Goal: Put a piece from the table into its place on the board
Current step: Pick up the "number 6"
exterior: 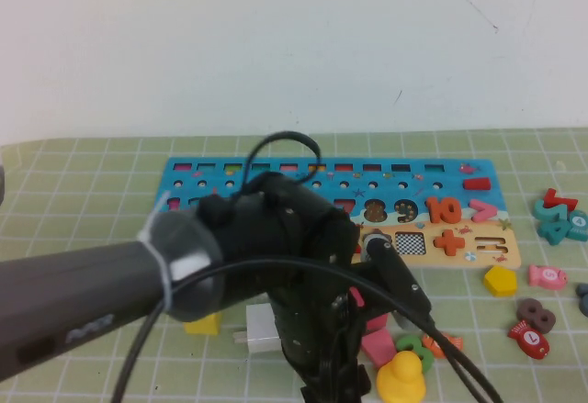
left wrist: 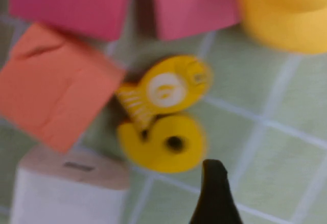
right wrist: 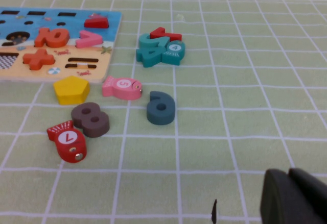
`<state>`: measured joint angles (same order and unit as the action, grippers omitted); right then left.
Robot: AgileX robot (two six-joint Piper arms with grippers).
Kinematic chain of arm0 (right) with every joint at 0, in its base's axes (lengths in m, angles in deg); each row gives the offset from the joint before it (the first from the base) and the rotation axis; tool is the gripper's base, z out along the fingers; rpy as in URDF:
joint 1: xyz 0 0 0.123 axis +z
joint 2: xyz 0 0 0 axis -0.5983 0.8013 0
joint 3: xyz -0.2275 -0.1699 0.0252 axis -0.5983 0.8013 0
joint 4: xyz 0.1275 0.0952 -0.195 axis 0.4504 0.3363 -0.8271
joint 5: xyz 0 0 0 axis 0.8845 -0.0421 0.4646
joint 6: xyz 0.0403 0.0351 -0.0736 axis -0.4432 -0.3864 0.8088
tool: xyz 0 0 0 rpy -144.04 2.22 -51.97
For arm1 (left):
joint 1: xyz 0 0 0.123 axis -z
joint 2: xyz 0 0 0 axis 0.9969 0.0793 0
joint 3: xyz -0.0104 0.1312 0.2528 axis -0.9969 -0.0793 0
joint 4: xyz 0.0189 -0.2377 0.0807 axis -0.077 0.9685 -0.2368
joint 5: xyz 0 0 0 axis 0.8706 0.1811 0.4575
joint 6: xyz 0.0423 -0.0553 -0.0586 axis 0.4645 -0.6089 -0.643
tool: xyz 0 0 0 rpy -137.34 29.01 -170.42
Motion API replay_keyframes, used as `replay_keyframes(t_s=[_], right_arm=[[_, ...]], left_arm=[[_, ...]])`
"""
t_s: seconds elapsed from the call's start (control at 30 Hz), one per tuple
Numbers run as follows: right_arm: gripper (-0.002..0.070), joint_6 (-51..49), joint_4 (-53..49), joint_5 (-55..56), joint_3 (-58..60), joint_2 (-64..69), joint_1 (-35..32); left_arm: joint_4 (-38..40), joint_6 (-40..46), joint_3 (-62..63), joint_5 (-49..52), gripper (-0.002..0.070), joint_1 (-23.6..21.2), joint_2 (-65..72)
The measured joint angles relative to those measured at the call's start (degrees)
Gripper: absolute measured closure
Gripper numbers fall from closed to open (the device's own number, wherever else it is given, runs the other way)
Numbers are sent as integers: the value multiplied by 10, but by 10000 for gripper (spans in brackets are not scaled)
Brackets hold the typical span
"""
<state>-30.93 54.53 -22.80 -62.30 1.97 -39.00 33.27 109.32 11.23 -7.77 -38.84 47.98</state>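
Overhead, our left gripper (left wrist: 214, 193), grip unreadable, nears the piece (left wrist: 163, 142); the touching fish (left wrist: 166, 89) risks a mis-grab, right gripper (right wrist: 291, 198) parked.

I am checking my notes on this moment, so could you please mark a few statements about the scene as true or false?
1. The yellow 6 lies on the table beside a yellow fish. True.
2. The left end effector grips the yellow 6. False: it hovers just beside it.
3. The board stands upright. False: it lies flat.
4. The right end effector is over the mat, away from the board. True.
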Motion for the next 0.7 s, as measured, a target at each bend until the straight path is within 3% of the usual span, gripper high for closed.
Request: replay_keyframes(t_s=[0.27,0.53,0.7], right_arm=[[678,0,0,-1,0,0,0],[678,0,0,-1,0,0,0],[678,0,1,-1,0,0,0]], left_arm=[[-109,-117,4,-11,226,2,43],[-114,-182,23,-41,207,2,55],[-95,-207,35,-35,207,-24,62]])
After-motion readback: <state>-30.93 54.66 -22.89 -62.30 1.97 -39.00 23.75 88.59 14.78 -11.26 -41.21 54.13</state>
